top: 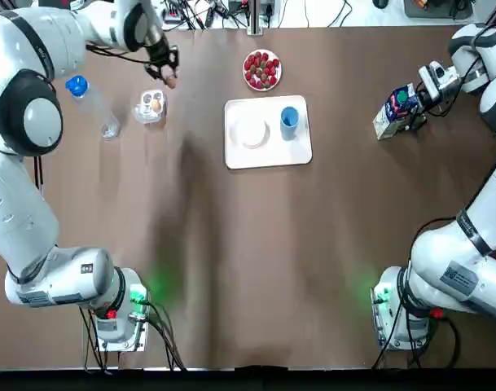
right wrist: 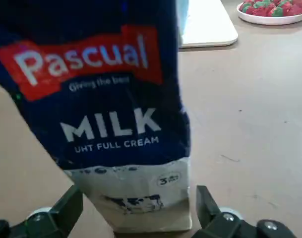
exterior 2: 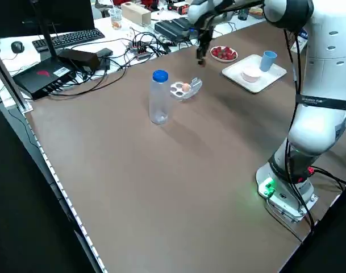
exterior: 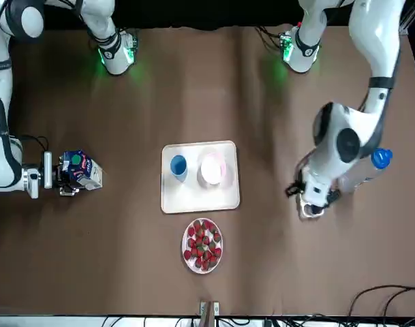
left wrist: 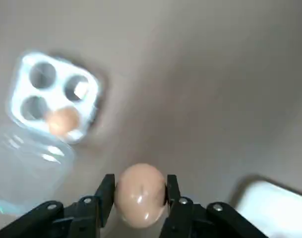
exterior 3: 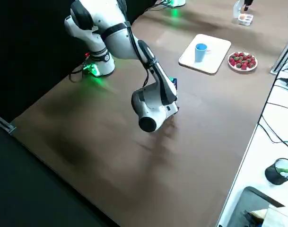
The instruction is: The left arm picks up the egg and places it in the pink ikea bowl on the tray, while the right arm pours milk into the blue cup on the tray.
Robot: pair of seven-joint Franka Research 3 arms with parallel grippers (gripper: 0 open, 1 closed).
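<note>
A brown table (top: 231, 261) fills the scene, and past its far edge lies a white desk strewn with black cables and a black keyboard (exterior 2: 67, 38). Near the middle of the table sits a flat white rectangular tray (top: 268, 156), the marker for everything else. On it stand a shallow pink ikea bowl (exterior: 212, 168) and, on its right side, a small blue cup (top: 289, 120), close together but not touching. Just beyond the tray's far edge is a round white plate of red strawberries (top: 262, 70).

To the tray's left, a fair way off, lies a clear plastic egg box (top: 150, 107) with one brown egg left in it (left wrist: 62, 120) and its other cups bare. Farther left again is a clear plastic bottle with a blue cap (top: 93, 104).

The left gripper (top: 170, 80) hangs off the table on the far side of the egg box, still left of the tray. Its two black fingers are clamped on a pale brown egg (left wrist: 140, 194), one finger on each side (the wrist view shows this plainly).

Well to the tray's right stands a blue and white milk carton (top: 398, 110) with a green cap. The right gripper (right wrist: 136, 198) is at its base, fingers open on either side of it, not touching it. The carton leans a little.
</note>
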